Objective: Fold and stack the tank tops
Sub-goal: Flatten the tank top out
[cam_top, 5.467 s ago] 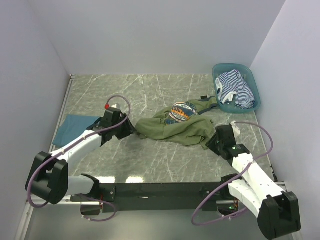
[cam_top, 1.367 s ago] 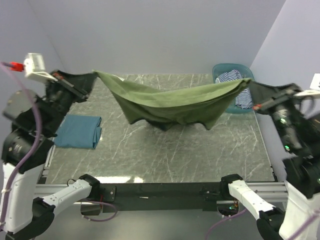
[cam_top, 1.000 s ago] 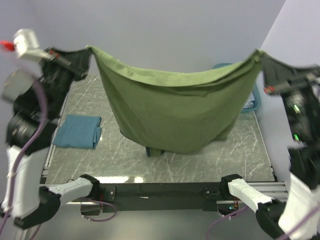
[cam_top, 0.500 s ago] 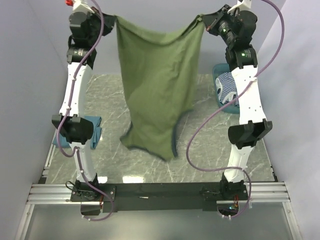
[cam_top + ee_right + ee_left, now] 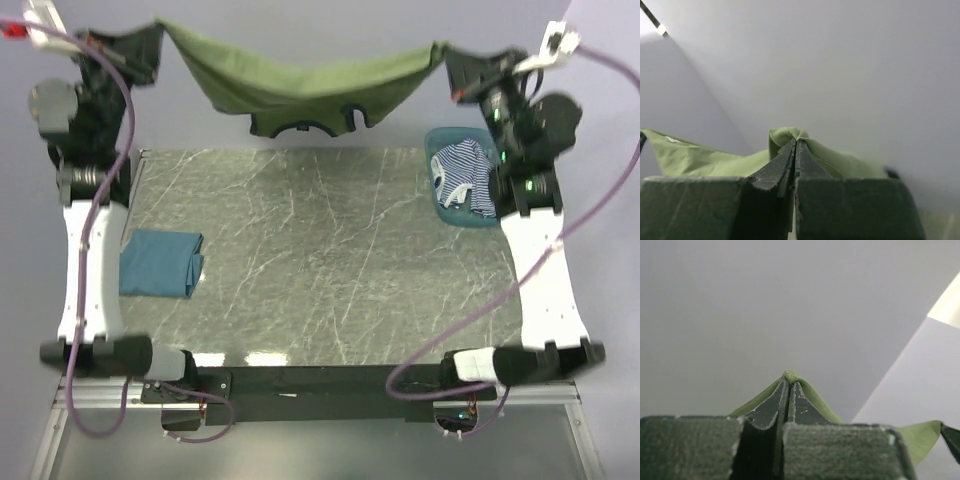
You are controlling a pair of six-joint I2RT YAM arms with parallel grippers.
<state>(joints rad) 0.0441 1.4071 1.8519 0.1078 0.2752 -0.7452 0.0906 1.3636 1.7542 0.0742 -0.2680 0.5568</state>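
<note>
A teal basket [image 5: 437,138] sits on the far right side of the worktop [image 5: 320,250], close to the wall. Inside it lies the striped tank top [image 5: 465,175], all bunched up in a heap. It is blue and white, and it fills most of the basket. Nothing else can be seen in there.

The green tank top [image 5: 300,85] is up in the air, high over the back of the worktop. The two arms hold it between them, one at each end. It hangs down a bit in the middle like a hammock and does not touch the worktop.

The left fingers [image 5: 145,45] are squeezed tight on the left end of the green top. The left wrist camera shows the two fingers [image 5: 770,407] pressed together with a fold of green cloth [image 5: 815,401] pinched between them. The right fingers [image 5: 462,68] are squeezed tight on the right end. The right wrist camera shows the same pinch, with green cloth [image 5: 700,157] coming out past the fingers [image 5: 807,167].

The blue tank top [image 5: 160,263] lies folded flat on the left side of the worktop, near the left arm and far from the basket.
</note>
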